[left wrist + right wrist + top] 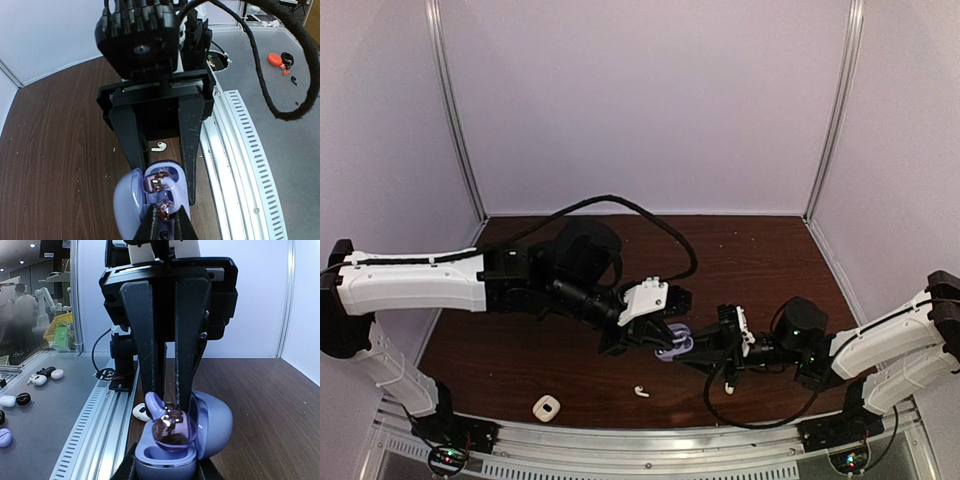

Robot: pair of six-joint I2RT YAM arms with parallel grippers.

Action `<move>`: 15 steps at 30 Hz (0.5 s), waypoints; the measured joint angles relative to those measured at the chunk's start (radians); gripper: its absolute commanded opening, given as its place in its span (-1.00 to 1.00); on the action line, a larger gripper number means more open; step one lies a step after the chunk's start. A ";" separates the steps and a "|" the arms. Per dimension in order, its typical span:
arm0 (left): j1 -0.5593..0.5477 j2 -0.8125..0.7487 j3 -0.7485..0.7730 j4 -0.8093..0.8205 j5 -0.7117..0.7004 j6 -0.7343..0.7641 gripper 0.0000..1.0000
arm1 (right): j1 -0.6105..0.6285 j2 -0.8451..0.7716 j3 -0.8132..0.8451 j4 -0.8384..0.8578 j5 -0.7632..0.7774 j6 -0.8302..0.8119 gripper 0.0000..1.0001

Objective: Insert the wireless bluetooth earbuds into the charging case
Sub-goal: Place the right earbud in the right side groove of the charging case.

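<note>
Dark purple earbud point(173, 431) pinched by closed left fingers point(187, 355), held at pocket mouth of open purple charging case point(217, 422) | case clamped in right fingers point(191, 140) | risk: skewed seating or early release dropping earbud onto desk point(770, 260); hard push twisting case in grip

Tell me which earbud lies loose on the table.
The white earbud, alone on the table. One purple earbud sits in the purple case; the other is pinched in the left gripper.

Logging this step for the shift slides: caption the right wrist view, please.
Left gripper pinches a dark purple earbud over the open lavender charging case held by the right gripper.
</note>
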State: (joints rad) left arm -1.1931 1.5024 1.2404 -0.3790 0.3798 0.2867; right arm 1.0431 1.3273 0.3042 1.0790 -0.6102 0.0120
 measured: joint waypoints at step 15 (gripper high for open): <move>-0.010 0.022 0.028 -0.042 0.013 0.004 -0.85 | 0.005 0.001 0.004 -0.014 -0.002 -0.001 -1.00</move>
State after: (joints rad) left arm -1.2026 1.5246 1.2682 -0.4206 0.3927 0.2909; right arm 1.0481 1.3281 0.3080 1.0649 -0.6117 0.0109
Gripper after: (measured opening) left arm 0.103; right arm 0.279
